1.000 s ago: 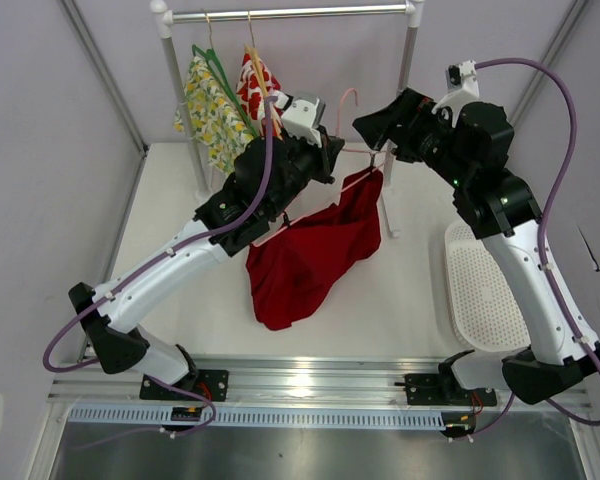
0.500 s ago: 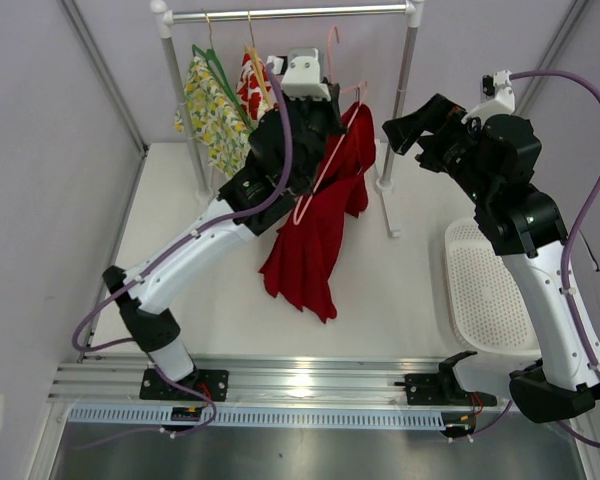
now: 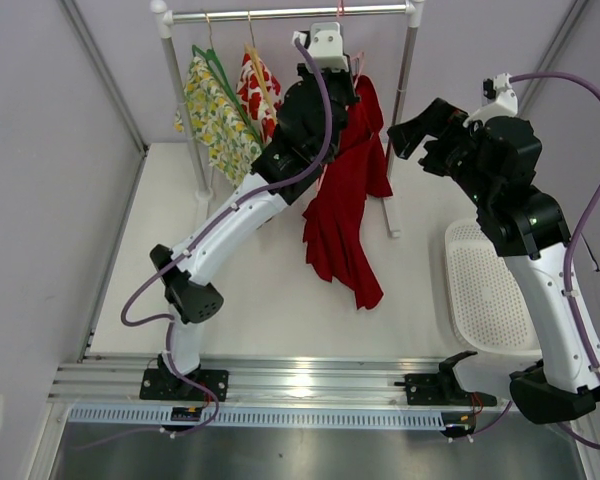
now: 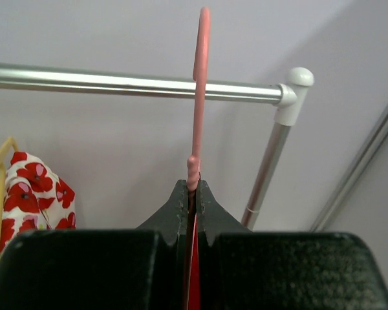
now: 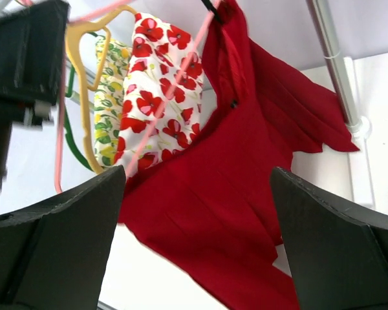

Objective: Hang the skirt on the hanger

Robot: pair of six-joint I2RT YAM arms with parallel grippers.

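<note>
Since half a second ago the left arm has climbed toward the far edge of the tabletop [image 3: 230,300], carrying its load up to the rack's rail [image 4: 116,82]. The right arm has barely shifted.

The left pincer [image 4: 192,194] is clamped on the neck of the hanger [image 4: 198,97], just under the small knob where the hook begins. The hook rises straight up from the closed fingertips and crosses the rail edge-on. Whether it already rests on the rail cannot be told.

Directly below that pincer hangs the skirt [image 3: 350,200], a sliver of its red showing between the fingers in the left wrist view. From above, it drapes down and slightly right, beside the rack's right post [image 3: 405,100], its lowest tip toward the middle of the tabletop.

The right pincer [image 3: 408,125] hovers just right of that post with its fingers spread wide, gripping nothing. The skirt lies ahead of it, apart from both fingers.

Left of the skirt on the same rail hang a white garment with red flowers [image 5: 152,84] on a tan hanger [image 5: 84,58] and a yellow-green floral garment [image 3: 212,110]. A white tray [image 3: 490,290] lies by the right edge.
</note>
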